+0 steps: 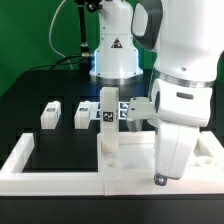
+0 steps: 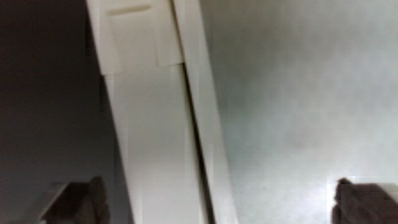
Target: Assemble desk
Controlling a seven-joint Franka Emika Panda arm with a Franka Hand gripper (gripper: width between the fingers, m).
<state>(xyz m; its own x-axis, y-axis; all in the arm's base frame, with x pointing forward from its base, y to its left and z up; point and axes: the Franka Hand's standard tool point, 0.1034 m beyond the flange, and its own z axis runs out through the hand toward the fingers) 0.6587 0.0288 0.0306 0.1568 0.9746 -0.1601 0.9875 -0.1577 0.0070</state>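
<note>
Black table [image 1: 60, 150], white block legs [image 1: 50, 116]

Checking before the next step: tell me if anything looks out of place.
Nothing looks spilled or broken. One white piece stands upright by the wall, while two legs sit apart from it.

You see a glossy white plastic shell on the arm [image 1: 175, 60], a matt black tabletop [image 1: 60, 145], and smooth matt white plastic on the panel [image 1: 128, 160] and legs [image 1: 50, 115].
</note>
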